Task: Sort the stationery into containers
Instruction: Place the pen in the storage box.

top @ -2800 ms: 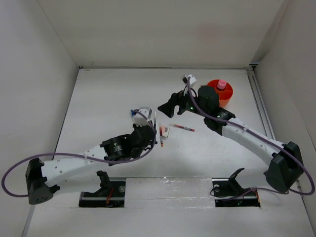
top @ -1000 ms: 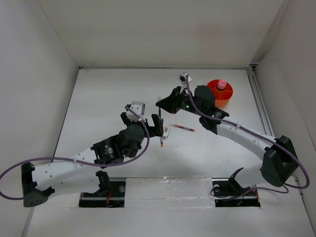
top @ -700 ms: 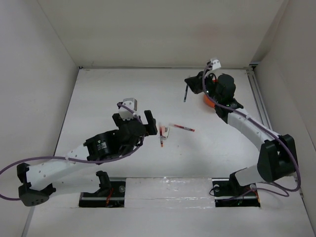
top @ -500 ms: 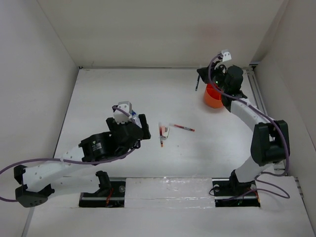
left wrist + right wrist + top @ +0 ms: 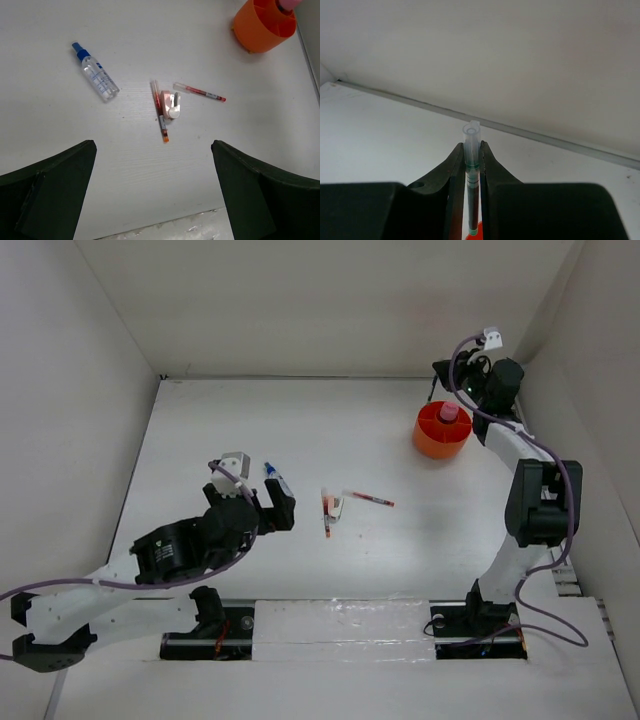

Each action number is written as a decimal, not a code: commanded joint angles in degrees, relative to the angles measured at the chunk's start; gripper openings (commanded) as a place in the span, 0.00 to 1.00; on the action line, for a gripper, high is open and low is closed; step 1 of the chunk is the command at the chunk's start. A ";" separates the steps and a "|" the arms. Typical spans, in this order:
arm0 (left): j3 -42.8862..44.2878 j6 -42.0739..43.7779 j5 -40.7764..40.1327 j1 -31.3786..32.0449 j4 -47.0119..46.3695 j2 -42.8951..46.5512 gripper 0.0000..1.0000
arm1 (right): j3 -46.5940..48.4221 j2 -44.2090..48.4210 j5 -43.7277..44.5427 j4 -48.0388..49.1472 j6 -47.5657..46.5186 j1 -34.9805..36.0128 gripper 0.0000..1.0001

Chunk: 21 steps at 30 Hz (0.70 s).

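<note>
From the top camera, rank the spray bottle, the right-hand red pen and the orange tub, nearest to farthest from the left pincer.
1. Spray bottle, just beyond the left pincer.
2. Red pen, mid-table to its right.
3. Orange tub, far back right.

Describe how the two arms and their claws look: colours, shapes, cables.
The left arm and right arm have white link shells with black joint housings and black bases. A thin purple cable loops along each. The left claw and right claw have two dark, matte fingers; a small white camera block sits at each wrist.
</note>
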<state>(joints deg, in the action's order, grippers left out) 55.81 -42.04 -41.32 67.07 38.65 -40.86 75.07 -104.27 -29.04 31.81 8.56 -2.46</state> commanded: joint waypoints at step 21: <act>-0.26 2.40 2.74 0.08 -2.27 -2.91 1.00 | 3.95 -6.03 -2.69 5.19 -3.64 -2.64 0.00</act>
<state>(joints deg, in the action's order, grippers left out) 55.72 -40.47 -38.59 67.07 38.13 -44.25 77.54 -110.48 -30.48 33.58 6.15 -4.49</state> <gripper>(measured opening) 0.997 0.171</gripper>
